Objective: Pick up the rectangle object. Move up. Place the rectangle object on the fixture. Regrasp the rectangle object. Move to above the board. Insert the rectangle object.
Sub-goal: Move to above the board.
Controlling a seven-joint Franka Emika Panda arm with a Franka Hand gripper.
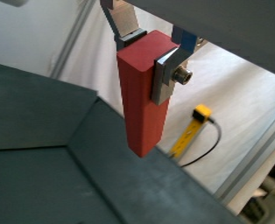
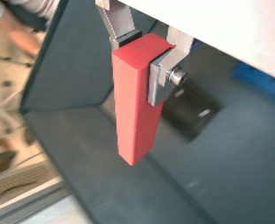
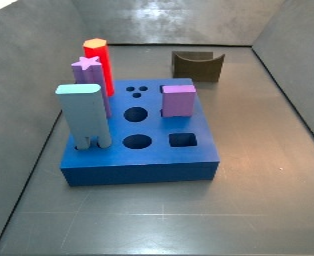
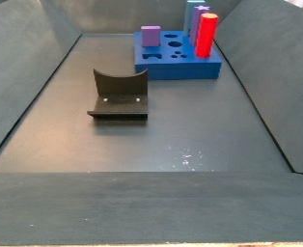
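The gripper (image 1: 150, 54) is hanging high over the dark floor, out of both side views, its silver fingers (image 2: 160, 74) clamping the top end of the rectangle object (image 1: 141, 101), which is hanging at a slant. It is showing as one slim red bar with plain flat faces. Below are sitting one blue board (image 3: 146, 165) and one fixture (image 4: 120, 96), well apart.

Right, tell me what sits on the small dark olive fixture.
Nothing; the fixture notch shows bare. Its underside is hidden. The gripper, outside both side views, clamps the long red bar.
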